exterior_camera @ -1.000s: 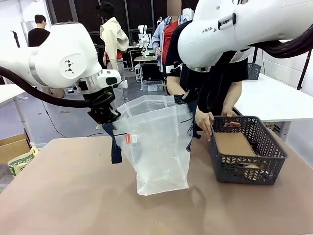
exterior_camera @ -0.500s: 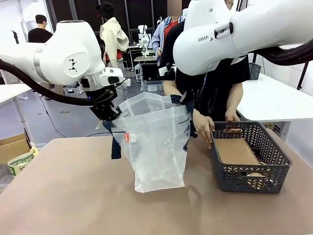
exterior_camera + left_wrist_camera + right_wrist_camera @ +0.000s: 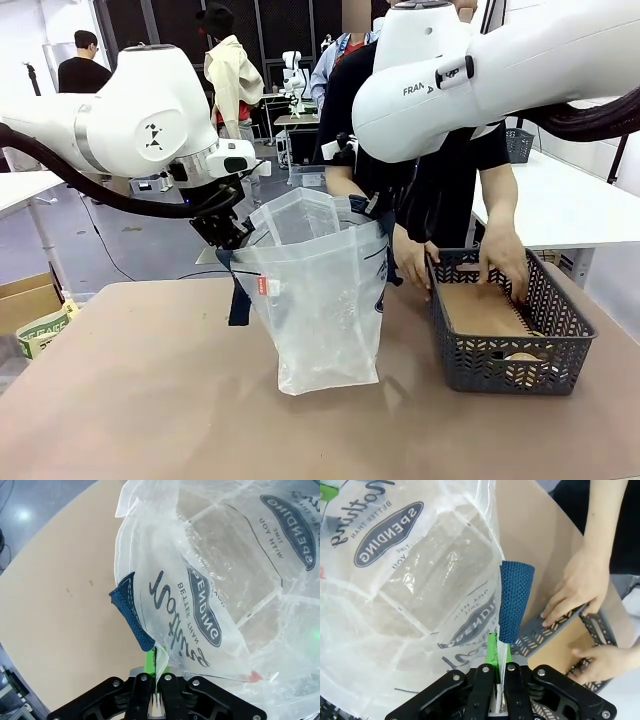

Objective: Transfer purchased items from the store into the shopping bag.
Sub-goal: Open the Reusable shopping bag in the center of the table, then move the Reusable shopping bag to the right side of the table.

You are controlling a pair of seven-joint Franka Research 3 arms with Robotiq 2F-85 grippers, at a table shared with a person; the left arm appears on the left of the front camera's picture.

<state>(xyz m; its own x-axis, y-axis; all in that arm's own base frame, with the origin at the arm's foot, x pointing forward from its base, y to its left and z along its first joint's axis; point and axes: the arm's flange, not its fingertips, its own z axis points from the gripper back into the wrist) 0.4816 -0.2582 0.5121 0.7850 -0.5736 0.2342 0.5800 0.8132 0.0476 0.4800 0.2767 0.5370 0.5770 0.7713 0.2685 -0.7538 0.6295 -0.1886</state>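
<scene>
A translucent clear plastic shopping bag (image 3: 320, 300) stands upright near the middle of a brown worktop (image 3: 150, 400), its mouth held open from two sides by two white robot arms. The left fingers (image 3: 148, 660), black with green pads, are pressed together on the bag's rim beside a navy strap handle (image 3: 131, 612), pinching the thin plastic between them. The right fingers (image 3: 492, 650) are likewise clamped on the opposite rim, at the foot of the other navy strap (image 3: 514, 600), which stands up just above them. A navy oval logo (image 3: 387, 540) with white lettering shows through the crinkled plastic, and a small red tag (image 3: 263, 286) sits on the bag's left side. To the bag's right, near it but apart, sits a dark grey mesh basket (image 3: 560, 350) holding a flat brown spiral notebook (image 3: 480, 310). A person in a black top stands at the far side of the worktop; one hand (image 3: 410, 262) grips the basket's rim on the side nearest the bag, and the other hand (image 3: 505, 265) reaches down into the basket onto the notebook. The right arm's thick white body (image 3: 470, 70) crosses the upper part of the front view, covering much of the person's torso. At the far left edge, below the worktop, are a cardboard carton (image 3: 25, 300) and a green-printed paper bag (image 3: 42, 330).
</scene>
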